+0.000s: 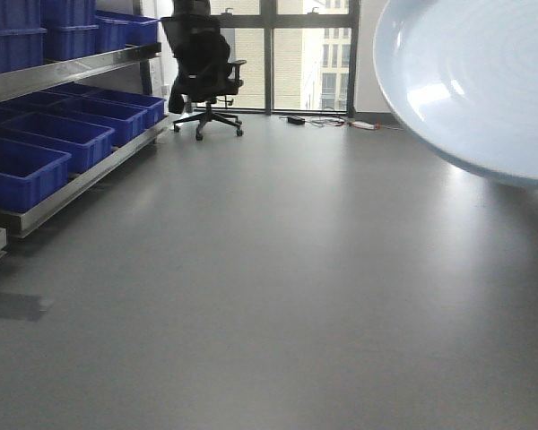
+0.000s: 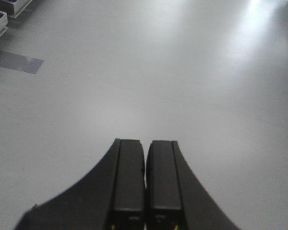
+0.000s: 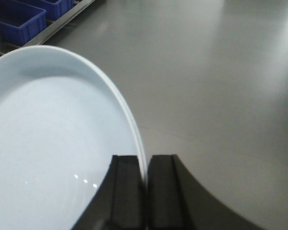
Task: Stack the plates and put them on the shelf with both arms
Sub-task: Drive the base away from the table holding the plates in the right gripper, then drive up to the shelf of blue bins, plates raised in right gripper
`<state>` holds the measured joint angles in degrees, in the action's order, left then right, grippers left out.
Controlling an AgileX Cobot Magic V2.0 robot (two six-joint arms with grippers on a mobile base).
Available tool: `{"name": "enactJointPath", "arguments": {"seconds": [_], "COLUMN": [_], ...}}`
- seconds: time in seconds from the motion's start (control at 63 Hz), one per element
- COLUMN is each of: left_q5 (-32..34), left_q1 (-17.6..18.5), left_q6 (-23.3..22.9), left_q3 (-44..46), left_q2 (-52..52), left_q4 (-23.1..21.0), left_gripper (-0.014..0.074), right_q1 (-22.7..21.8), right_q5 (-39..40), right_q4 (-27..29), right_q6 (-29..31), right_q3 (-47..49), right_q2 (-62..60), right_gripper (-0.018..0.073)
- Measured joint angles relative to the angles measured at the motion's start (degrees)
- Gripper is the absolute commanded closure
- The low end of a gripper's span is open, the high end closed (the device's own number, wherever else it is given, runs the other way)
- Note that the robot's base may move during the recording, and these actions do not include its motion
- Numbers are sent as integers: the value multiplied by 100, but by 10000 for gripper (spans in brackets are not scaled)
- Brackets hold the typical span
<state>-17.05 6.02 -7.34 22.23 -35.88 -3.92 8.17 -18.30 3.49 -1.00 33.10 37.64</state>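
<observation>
The plate was pale blue-white with faint concentric rings; bins deep blue, floor plain grey, chair black.

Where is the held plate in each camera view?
Front view: plate fills the upper right corner, cut off by the frame.
Left wrist view: not in it; mostly floor beyond the left gripper's shut jaws.
Right wrist view: plate fills the lower left, its rim pinched in the right gripper's jaws.
Shared landmark: blue bins, left in the front view, top left in the right wrist view.
</observation>
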Motion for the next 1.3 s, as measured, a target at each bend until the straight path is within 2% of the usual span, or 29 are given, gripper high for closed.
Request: {"name": "enactJointPath", "arguments": {"seconds": [1.303], "left_q5": [0], "left_q1": [0], "left_q6": [0], "left_q3": [0], "left_q2": [0], "left_q4": [0], "left_gripper": [508], "right_q1": [0], "right_q5": [0], "right_q4": [0], "right_q6": [0], "right_q3": [0], "right_q2": [0], "right_gripper": [511]}}
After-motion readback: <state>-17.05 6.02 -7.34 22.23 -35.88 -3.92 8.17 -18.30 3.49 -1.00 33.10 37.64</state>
